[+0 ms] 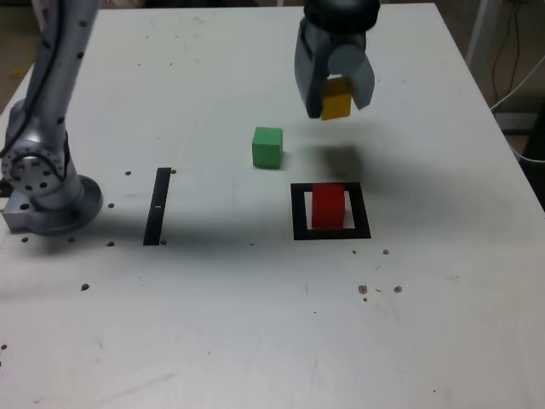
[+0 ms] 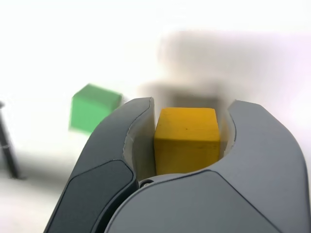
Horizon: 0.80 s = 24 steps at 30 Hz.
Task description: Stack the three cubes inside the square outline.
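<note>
Item: yellow cube [image 1: 336, 106], matte, plain-faced; your gripper [image 1: 337, 95] is clamping it aloft, upper centre-right of the exterior view.

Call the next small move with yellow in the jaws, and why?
Probably carry the yellow cube toward the camera in the exterior view until it is above the red cube. The jaws hold yellow clear of the table, red already sits inside the outline, and green waits loose.
</note>
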Motion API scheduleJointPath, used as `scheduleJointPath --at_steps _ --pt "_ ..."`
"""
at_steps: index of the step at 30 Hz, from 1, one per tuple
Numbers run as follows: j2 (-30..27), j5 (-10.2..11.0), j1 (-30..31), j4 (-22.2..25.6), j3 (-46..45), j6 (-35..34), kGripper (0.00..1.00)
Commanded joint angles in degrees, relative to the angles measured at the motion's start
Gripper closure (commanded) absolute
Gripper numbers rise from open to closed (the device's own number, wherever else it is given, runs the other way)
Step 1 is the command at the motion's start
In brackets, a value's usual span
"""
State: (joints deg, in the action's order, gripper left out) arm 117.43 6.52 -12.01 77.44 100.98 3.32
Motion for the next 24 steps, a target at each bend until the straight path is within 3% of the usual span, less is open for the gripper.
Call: scheduleJointPath --at_steps 1,4,10,17,24 --pt "-1.62 -0.68 1.86 2.29 0.29 0.61 0.69" --pt "-4.08 -2.65 4.96 4.66 -0.80 1.23 0.68" --pt "-7.73 -5.20 9.26 4.23 -5.24 0.94 0.68" --pt "-8.74 -1.26 13.92 4.27 -5.03 -3.80 0.67" --pt "-6.67 0.35 18.49 4.77 -3.48 -9.17 0.70"
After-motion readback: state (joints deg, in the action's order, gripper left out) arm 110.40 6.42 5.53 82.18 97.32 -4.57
